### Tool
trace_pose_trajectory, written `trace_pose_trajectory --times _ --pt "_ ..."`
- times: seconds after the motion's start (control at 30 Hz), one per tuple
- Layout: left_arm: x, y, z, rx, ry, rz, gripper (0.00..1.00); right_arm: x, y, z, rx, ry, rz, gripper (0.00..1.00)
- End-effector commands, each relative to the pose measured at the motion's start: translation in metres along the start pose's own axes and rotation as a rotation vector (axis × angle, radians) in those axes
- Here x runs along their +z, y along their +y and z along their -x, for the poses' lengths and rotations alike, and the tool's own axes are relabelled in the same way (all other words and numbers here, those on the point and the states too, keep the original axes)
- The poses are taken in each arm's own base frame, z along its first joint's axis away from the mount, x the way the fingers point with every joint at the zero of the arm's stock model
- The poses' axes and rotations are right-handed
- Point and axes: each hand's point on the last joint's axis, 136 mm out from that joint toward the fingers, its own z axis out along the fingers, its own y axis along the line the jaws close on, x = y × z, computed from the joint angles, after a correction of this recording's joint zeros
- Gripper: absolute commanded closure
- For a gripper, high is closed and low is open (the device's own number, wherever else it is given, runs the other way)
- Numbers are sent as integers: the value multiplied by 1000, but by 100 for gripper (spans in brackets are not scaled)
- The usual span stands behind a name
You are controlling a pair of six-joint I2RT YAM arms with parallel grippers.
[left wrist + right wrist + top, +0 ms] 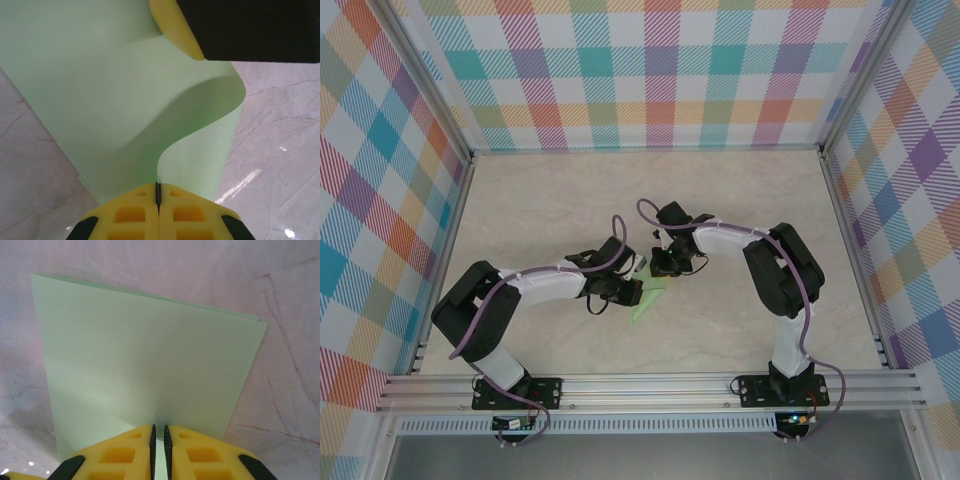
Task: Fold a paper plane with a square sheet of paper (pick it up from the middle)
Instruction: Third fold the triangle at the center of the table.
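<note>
Left gripper (158, 194) clamped on paper (100, 90) edge; right gripper (159, 436) is part open at another edge, likely to steady doubled layers so fold aligns.

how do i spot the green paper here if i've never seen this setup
On the pale marble table inside the plaid walls, look at the middle. The sheet of paper is pinched by the left claw, with the right claw part open at it; it is the only pale green thing, thin and plain.
</note>
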Motion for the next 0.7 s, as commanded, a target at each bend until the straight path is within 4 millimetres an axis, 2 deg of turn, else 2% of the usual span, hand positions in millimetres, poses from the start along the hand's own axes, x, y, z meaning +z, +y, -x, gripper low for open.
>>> trace_pose_trajectory --times 0.0,0.67 --pt "-1 9 6 2 3 32 100 7 -13 -8 12 37 -56 83" --pt "1 19 4 -5 9 73 100 9 -18 -11 28 46 -74 83"
